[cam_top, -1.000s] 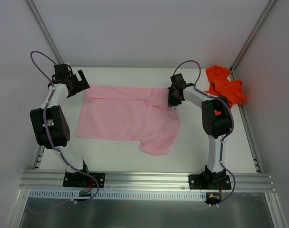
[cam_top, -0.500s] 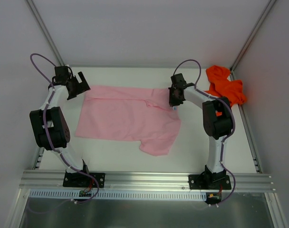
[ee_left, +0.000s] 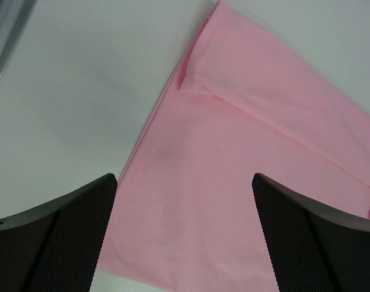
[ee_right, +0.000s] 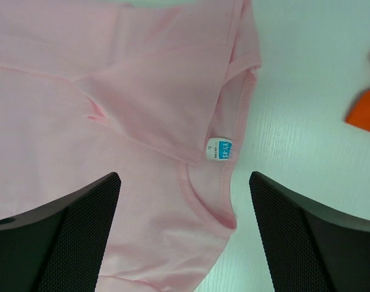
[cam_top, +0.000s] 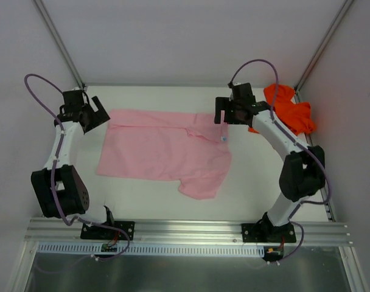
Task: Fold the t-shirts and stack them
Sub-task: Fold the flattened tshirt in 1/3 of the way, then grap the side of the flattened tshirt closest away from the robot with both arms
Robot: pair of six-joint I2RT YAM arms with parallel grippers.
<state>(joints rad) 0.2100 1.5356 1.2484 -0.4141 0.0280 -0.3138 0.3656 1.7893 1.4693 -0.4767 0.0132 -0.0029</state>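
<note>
Release of pink t-shirt, right claw opened, raised

two white arms with black joints, looping purple cables, black dimpled tool fingers

Orange t-shirt beside right arm

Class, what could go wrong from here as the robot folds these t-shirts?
The left gripper and right gripper hang open above the light pink cloth t-shirt, so its narrow folded far edge lies unheld and may spring back. The crumpled bright orange cloth t-shirt lies close to the right arm, which might snag it.
</note>
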